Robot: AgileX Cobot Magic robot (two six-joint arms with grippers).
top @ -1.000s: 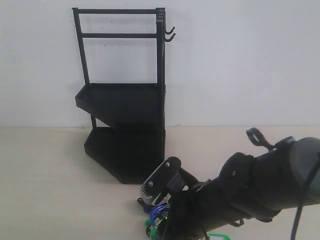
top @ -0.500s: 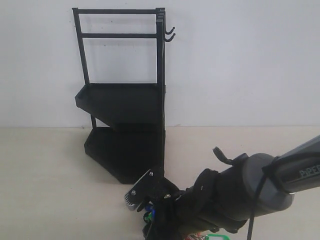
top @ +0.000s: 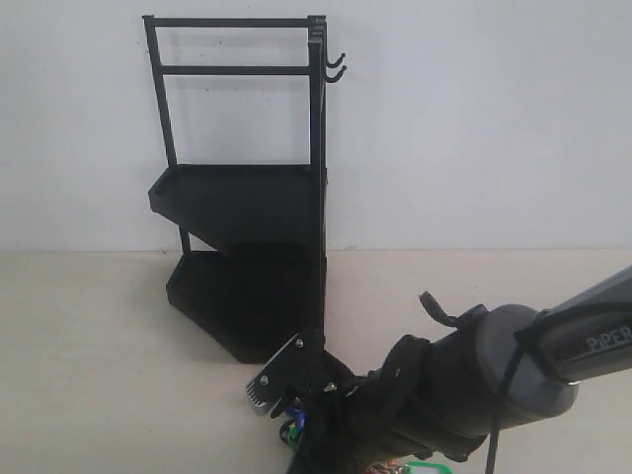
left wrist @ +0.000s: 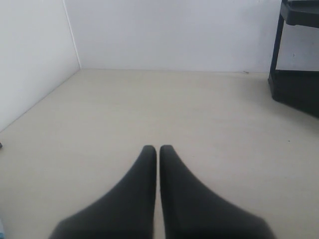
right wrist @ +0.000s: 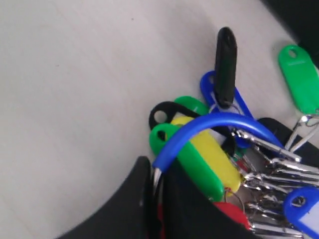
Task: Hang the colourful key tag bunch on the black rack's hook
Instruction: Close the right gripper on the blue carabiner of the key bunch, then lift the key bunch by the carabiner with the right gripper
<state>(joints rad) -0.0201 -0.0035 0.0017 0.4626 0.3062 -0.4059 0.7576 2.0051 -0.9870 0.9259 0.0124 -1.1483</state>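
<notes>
The colourful key tag bunch (right wrist: 212, 154) lies on the tabletop, with green, yellow, black, blue and red tags on metal rings. My right gripper (right wrist: 157, 167) is shut on the end of its blue loop (right wrist: 199, 127). In the exterior view the right gripper (top: 296, 423) is low at the front, and its arm hides most of the bunch (top: 290, 429). The black rack (top: 247, 207) stands behind it against the wall, its side hooks (top: 336, 67) at the top right. My left gripper (left wrist: 157, 149) is shut with nothing in it, above bare table.
A white side wall (left wrist: 30, 59) stands on one side of the left gripper, and the rack's foot (left wrist: 299, 87) shows on the other side. One green tag (right wrist: 299, 74) lies stretched out from the cluster on its ring. The right forearm (top: 474, 385) fills the front right.
Over the last second the right arm dropped lower and shifted left over the bunch, hiding more of the tags. In the last half second it barely moved. The rack has not moved.
</notes>
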